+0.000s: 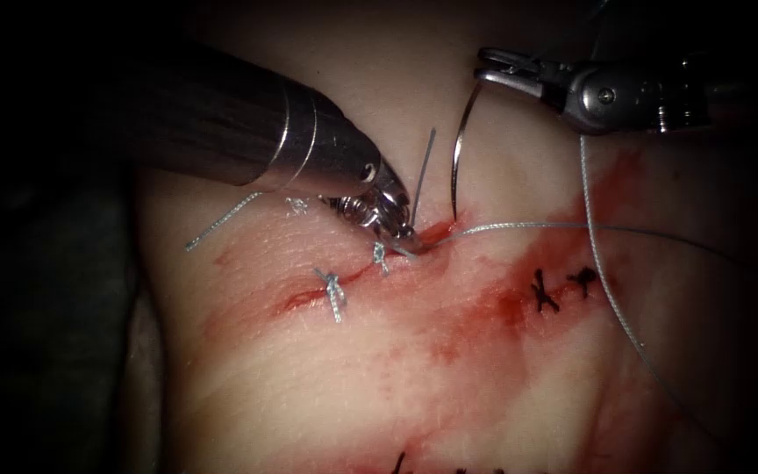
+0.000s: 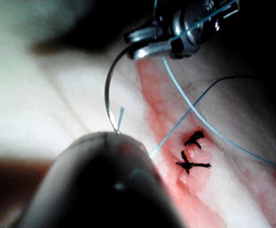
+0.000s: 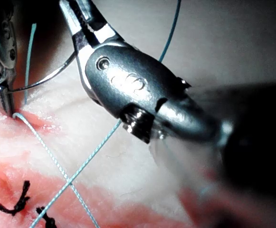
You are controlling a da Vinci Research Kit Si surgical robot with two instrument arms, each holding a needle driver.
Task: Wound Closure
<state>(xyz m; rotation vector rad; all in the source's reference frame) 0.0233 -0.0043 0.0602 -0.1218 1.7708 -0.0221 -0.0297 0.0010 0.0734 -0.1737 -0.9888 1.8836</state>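
Note:
My right tool (image 1: 487, 68) is shut on the curved needle (image 1: 456, 149) near its thread end, above the tissue (image 1: 335, 386) on the cut's right side. The needle hangs down with its point close to the surface beside the cut (image 1: 309, 294); I cannot tell if it touches. It also shows as the needle (image 2: 107, 90) and the needle (image 3: 47, 78). My left tool (image 1: 404, 237) has its tips down at the cut's upper end, jaws shut on the thread (image 1: 519, 226) where it leaves the tissue. A short tail (image 1: 423, 175) stands up beside it.
Two knotted stitches (image 1: 333, 291) (image 1: 380, 256) cross the cut left of the left tool. Cut thread ends (image 1: 221, 224) lie on the left. Black knotted stitches (image 1: 544, 292) and red fluid (image 1: 484, 307) lie on the right. A long thread loop (image 1: 611, 298) trails off right.

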